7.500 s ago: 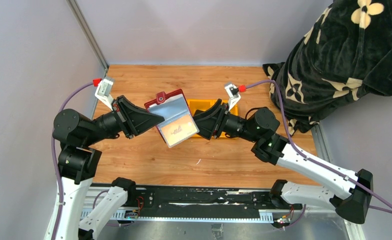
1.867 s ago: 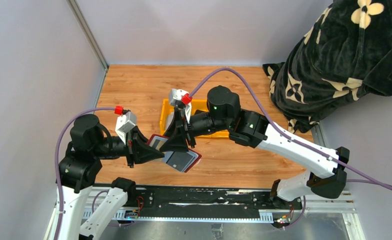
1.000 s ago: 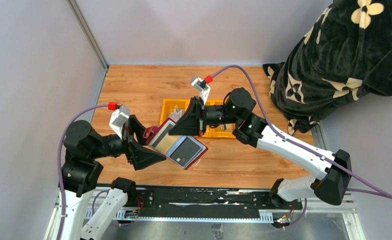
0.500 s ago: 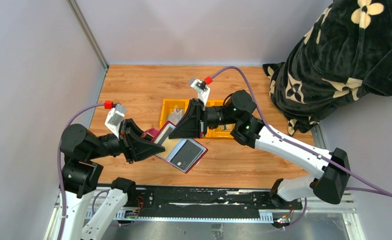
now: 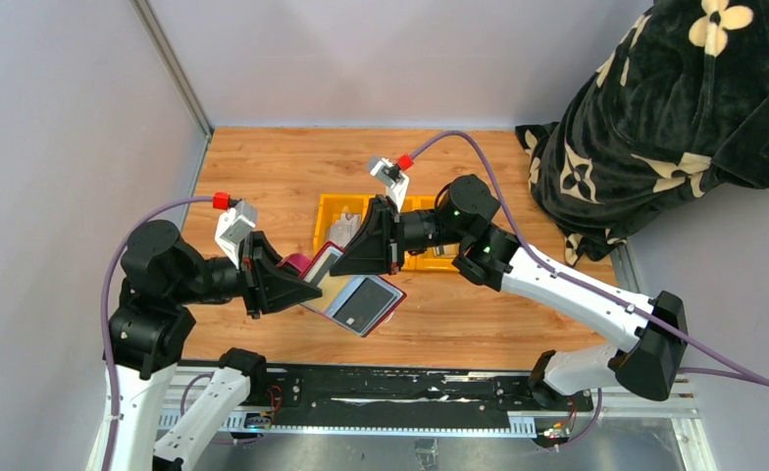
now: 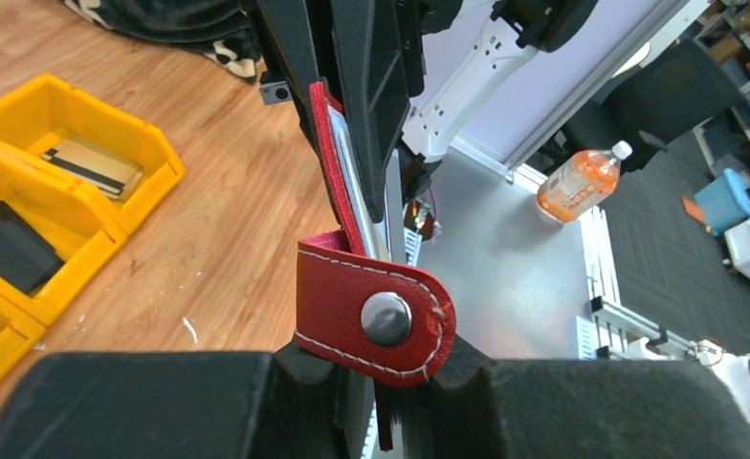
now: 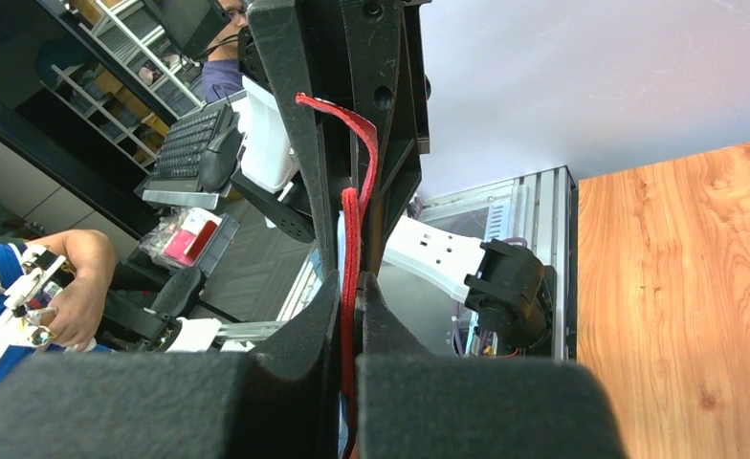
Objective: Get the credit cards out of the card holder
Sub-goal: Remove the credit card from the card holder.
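— What was changed over the last second?
— The left gripper (image 5: 307, 287), earlier spread wide just clear of the card holder (image 5: 356, 299), was closed on its tab end. The snap tab (image 6: 376, 316) was seen between its fingers.
— And the right gripper (image 5: 341, 263)?
— It was kept clamped on the holder's opposite edge.
— Where was the holder found?
— It was held open in the air between both grippers, above the counter (image 5: 263, 167) and just in front of the yellow tray (image 5: 322, 212). A dark grey card (image 5: 364, 307) was seen in its sleeve.
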`<state>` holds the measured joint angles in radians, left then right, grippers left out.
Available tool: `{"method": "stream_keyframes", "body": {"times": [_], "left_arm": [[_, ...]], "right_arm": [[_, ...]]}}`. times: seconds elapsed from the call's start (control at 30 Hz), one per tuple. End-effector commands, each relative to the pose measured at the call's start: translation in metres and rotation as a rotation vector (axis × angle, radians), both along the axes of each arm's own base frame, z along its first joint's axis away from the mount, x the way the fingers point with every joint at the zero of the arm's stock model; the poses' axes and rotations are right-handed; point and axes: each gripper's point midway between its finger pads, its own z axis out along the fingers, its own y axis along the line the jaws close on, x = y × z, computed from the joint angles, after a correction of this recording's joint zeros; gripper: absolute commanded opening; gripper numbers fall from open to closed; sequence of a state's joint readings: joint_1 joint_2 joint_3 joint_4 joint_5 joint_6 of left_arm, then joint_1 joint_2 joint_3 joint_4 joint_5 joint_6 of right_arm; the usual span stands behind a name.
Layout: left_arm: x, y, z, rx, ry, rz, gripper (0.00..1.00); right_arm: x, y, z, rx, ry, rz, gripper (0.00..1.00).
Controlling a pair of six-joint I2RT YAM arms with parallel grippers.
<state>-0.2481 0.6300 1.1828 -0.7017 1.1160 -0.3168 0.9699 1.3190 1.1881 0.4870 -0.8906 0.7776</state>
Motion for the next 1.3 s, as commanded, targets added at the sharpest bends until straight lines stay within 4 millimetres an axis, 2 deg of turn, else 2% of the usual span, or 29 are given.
{"method": "stream_keyframes", "body": {"times": [0.0, 0.1, 0.17, 0.2, 0.27, 0.43, 0.63, 0.7, 0.77, 0.8, 0.9, 1.03, 1.13, 1.27], "left_arm": [[0.003, 0.000, 0.012, -0.041, -0.059, 0.026, 0.20], [0.009, -0.003, 0.009, -0.087, -0.007, 0.046, 0.29], [0.010, -0.004, 0.006, -0.122, 0.032, 0.055, 0.48], [0.010, -0.004, 0.006, -0.138, 0.044, 0.059, 0.55], [0.010, -0.004, 0.004, -0.150, 0.060, 0.063, 0.58], [0.009, -0.006, 0.002, -0.142, 0.057, 0.039, 0.48], [0.003, -0.006, -0.008, -0.119, 0.080, 0.001, 0.12], [0.002, -0.006, -0.010, -0.108, 0.081, 0.001, 0.09], [0.001, -0.005, -0.011, -0.099, 0.084, 0.002, 0.13], [0.000, -0.005, -0.012, -0.098, 0.093, 0.002, 0.24], [-0.004, -0.005, -0.014, -0.099, 0.107, -0.013, 0.37], [-0.014, -0.004, -0.017, -0.092, 0.093, -0.041, 0.48], [-0.018, -0.003, -0.020, -0.083, 0.085, -0.051, 0.45], [-0.016, -0.002, -0.019, -0.078, 0.072, -0.039, 0.26]], "right_arm": [[-0.019, -0.001, -0.009, -0.055, -0.024, 0.065, 0.00], [-0.018, 0.002, -0.003, -0.043, -0.031, 0.050, 0.00], [-0.017, 0.004, -0.001, -0.038, -0.032, 0.045, 0.00], [-0.017, 0.005, 0.001, -0.037, -0.032, 0.046, 0.00], [-0.017, 0.007, 0.002, -0.035, -0.034, 0.051, 0.00], [-0.022, 0.012, 0.002, -0.038, -0.037, 0.080, 0.00], [-0.021, 0.013, 0.000, -0.044, -0.034, 0.075, 0.00], [-0.019, 0.013, 0.003, -0.043, -0.028, 0.062, 0.00], [-0.016, 0.013, 0.008, -0.034, -0.021, 0.055, 0.00], [-0.016, 0.013, 0.010, -0.030, -0.022, 0.055, 0.00], [-0.017, 0.012, 0.013, -0.024, -0.024, 0.058, 0.00], [-0.016, 0.013, 0.011, -0.034, -0.018, 0.055, 0.00], [-0.016, 0.013, 0.011, -0.033, -0.018, 0.053, 0.00], [-0.017, 0.012, 0.012, -0.032, -0.019, 0.059, 0.00]]}}
